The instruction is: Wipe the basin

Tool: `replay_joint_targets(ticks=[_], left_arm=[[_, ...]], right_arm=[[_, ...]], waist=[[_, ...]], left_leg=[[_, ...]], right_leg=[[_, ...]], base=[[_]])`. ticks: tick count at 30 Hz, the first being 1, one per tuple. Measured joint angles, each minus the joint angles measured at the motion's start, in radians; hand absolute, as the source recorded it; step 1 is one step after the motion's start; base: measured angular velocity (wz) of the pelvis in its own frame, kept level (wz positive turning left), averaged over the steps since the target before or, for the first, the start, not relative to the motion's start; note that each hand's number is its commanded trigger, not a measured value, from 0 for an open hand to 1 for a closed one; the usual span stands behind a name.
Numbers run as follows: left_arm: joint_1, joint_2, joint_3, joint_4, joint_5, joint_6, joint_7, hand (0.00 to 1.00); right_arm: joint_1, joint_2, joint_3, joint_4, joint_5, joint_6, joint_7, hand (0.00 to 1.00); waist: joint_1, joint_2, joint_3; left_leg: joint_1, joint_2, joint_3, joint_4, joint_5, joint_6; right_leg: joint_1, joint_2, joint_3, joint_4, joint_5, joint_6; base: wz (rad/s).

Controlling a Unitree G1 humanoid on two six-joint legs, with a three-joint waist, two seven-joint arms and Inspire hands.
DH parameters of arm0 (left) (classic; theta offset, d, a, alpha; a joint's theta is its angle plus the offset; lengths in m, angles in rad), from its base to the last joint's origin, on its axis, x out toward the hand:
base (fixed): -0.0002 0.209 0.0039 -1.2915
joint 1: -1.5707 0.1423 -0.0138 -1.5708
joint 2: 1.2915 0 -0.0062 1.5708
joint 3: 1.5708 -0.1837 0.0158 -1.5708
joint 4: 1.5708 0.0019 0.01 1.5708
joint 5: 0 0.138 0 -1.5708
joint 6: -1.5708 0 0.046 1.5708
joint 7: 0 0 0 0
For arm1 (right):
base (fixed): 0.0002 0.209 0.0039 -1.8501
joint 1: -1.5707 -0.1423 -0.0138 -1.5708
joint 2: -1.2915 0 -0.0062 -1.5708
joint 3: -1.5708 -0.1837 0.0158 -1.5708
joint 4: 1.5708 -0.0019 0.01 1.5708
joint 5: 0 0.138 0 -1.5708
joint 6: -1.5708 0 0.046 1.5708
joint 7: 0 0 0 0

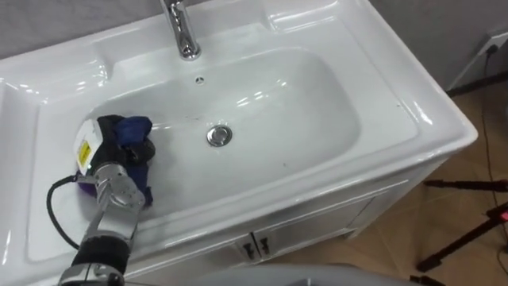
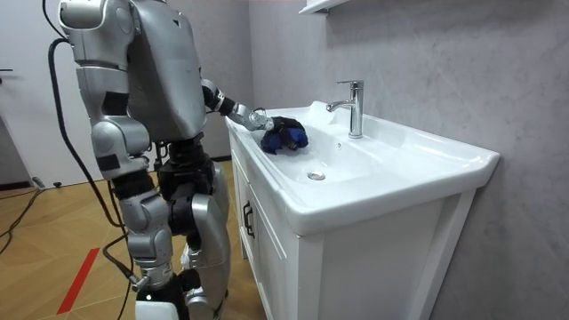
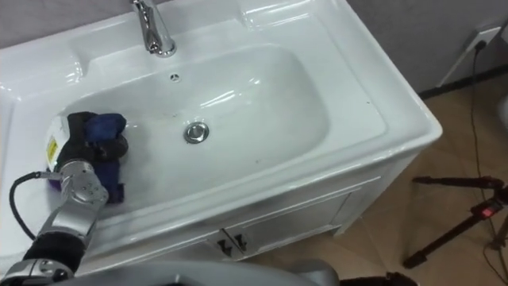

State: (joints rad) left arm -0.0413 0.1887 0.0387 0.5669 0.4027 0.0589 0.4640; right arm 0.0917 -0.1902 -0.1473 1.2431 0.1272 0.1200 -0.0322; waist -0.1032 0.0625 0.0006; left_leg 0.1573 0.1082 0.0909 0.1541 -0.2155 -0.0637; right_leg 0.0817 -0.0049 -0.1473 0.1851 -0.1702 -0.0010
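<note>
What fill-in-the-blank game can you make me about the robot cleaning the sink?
The left hand grips a ____ cloth. The cloth lies to the ____ of the drain. The basin is coloured ____.
Missing words: blue, left, white.

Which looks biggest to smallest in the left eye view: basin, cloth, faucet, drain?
1. basin
2. cloth, partly under the left hand
3. faucet, cut off at the top edge, so only its visible part is ranked
4. drain
</note>
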Motion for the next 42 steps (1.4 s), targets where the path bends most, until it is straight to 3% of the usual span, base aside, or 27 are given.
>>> replay_joint_targets(ticks=[3, 9, 18, 23, 29, 34, 42], left_arm=[[0.009, 0.016, 0.0, -0.12, 0.002, 0.0, 0.009, 1.0], [0.009, 0.078, 0.006, -0.266, 0.004, 0.0, 0.044, 1.0], [0.012, 0.08, 0.005, -0.32, 0.032, 0.0, 0.057, 1.0], [0.012, 0.095, 0.004, -0.32, 0.053, 0.0, 0.065, 1.0], [0.012, 0.095, 0.005, -0.343, 0.102, 0.0, 0.101, 1.0], [0.012, 0.097, 0.006, -0.399, 0.111, -0.004, 0.166, 1.0], [0.012, 0.097, 0.021, -0.399, 0.111, -0.004, 0.188, 1.0]], right_arm=[[0.0, 0.005, 0.018, 0.001, 0.052, -0.015, 0.001, 0.0], [-0.004, 0.0, 0.036, 0.032, 0.069, -0.046, 0.016, 0.0], [-0.011, -0.008, 0.069, 0.075, 0.066, -0.055, 0.033, 0.0], [-0.002, -0.014, 0.09, 0.081, 0.064, -0.054, 0.033, 0.0], [-0.001, -0.028, 0.106, 0.088, 0.064, -0.055, 0.029, 0.0], [-0.004, -0.03, 0.126, 0.086, 0.063, -0.055, 0.021, 0.0], [-0.002, -0.03, 0.126, 0.084, 0.063, -0.055, 0.021, 0.0]], waist=[[0.014, -0.003, 0.006], [0.022, 0.01, 0.0002], [0.016, 0.003, 0.0047], [0.017, 0.01, 0.0081], [0.022, 0.032, -0.0001], [0.026, 0.033, 0.0005], [0.03, 0.028, 0.0041]], left_leg=[[-0.019, -0.003, -0.015, 0.009, 0.0, 0.0], [-0.025, -0.005, -0.03, 0.006, 0.0, 0.0], [-0.018, -0.017, -0.024, 0.006, 0.0, 0.0], [-0.015, -0.018, -0.021, 0.007, 0.0, 0.0], [-0.011, -0.018, -0.018, 0.007, 0.0, 0.0], [-0.011, -0.018, -0.018, 0.007, 0.0, 0.0], [-0.011, -0.018, -0.015, 0.004, 0.0, 0.0]], right_leg=[[-0.004, -0.004, -0.017, -0.001, 0.0, 0.0], [-0.008, -0.008, -0.03, 0.0, 0.0, 0.0], [0.002, -0.02, -0.029, -0.001, -0.005, 0.009], [0.003, -0.021, -0.024, 0.001, -0.005, 0.01], [0.004, -0.021, -0.02, 0.002, -0.005, 0.011], [0.006, -0.021, -0.021, 0.004, -0.005, 0.011], [0.006, -0.021, -0.021, 0.003, -0.005, 0.011]], base=[[0.17], [0.07], [0.0], [0.0], [0.0], [0.0], [0.0]])
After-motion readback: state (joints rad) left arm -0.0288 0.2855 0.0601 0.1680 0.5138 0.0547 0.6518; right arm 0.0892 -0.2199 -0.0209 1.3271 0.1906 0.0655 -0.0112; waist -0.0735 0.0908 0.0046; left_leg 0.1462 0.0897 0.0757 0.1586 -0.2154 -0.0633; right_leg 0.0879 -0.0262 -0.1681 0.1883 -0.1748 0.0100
